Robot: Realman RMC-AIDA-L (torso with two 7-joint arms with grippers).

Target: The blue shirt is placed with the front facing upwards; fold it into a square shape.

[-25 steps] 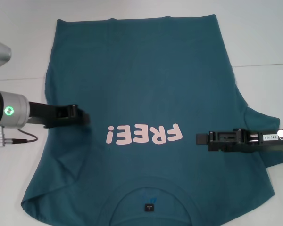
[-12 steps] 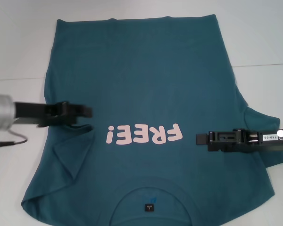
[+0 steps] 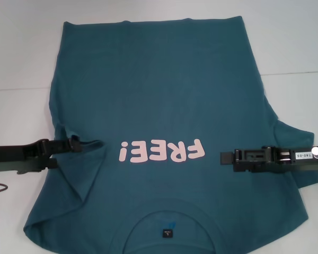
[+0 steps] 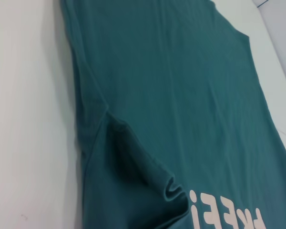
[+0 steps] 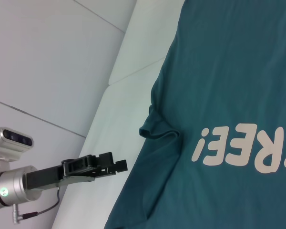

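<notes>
White table (image 3: 21, 53): blue shirt (image 3: 159, 95) collar cropped; left claw (image 3: 77, 144), right claw (image 3: 228, 157) grips unclear.

The blue shirt (image 3: 159, 100) is soft matt cloth, with flat, smooth pink lettering (image 3: 162, 151) printed on it. It lies on a smooth white table (image 3: 21, 58) with a dull sheen. Both the left gripper (image 3: 74, 144) and the right gripper (image 3: 225, 157) look like matt black plastic.

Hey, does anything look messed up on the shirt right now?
Yes. The shirt has a bunched ridge by the left gripper, beside the lettering. The rest lies mostly flat.
</notes>
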